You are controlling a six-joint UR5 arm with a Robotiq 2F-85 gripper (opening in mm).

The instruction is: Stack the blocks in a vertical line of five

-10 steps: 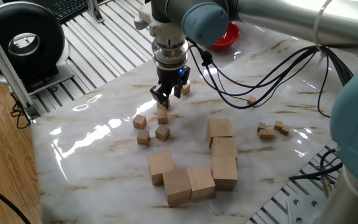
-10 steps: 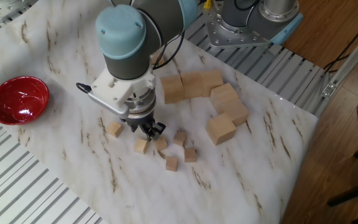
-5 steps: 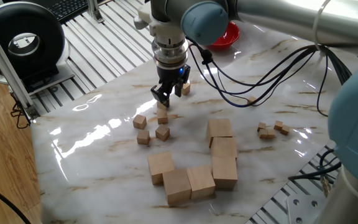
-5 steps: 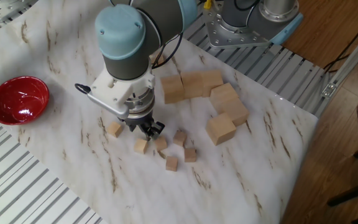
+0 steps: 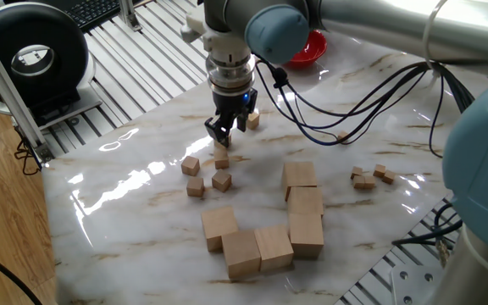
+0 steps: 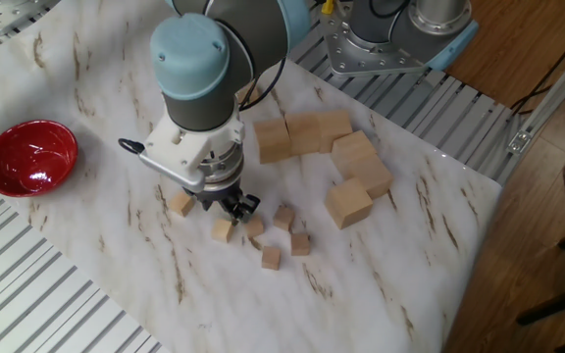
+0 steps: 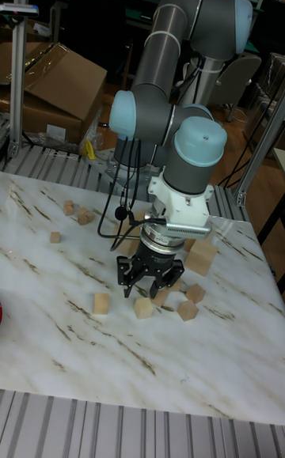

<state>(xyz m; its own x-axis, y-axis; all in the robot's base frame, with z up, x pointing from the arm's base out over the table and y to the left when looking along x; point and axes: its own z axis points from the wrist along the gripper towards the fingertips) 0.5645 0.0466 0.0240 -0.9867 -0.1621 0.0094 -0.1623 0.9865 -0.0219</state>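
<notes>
Several small light-wood blocks lie loose on the marble table, none stacked. One block point(image 5: 252, 120) sits apart behind the gripper, also seen as block point(image 6: 180, 204). The others cluster in front: block point(image 5: 221, 158), block point(image 5: 191, 165), block point(image 5: 221, 180), block point(image 5: 195, 187). My gripper point(image 5: 226, 127) hangs open just above the cluster's far end, over block point(image 6: 254, 226) and beside block point(image 6: 224, 229). The tall view shows the gripper point(image 7: 150, 278) with its fingers spread and nothing held, a block point(image 7: 161, 297) right below it.
Several large wooden cubes point(image 5: 305, 203) are grouped at the front right, also seen as large cubes point(image 6: 351, 176). Tiny cubes point(image 5: 369, 176) lie at the far right. A red bowl point(image 6: 27, 157) stands at the table's far end. Cables point(image 5: 329, 119) hang from the arm.
The wrist has shifted only very slightly over the cluster. The blocks have not moved.
</notes>
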